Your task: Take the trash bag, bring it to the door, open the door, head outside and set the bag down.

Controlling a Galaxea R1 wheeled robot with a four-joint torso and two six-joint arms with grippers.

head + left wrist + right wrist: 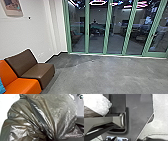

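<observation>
The dark, shiny trash bag takes up most of the left wrist view. Its folds draw together tightly at my left gripper, which is shut on the bag; the gathered plastic hides much of the grip. Ahead in the head view stands a row of glass door panels with green frames, which look closed. I cannot tell how my right gripper stands.
A brown seat and an orange seat stand at the left, by a white wall. Grey concrete floor stretches to the glass. In the right wrist view lies the robot's dark base.
</observation>
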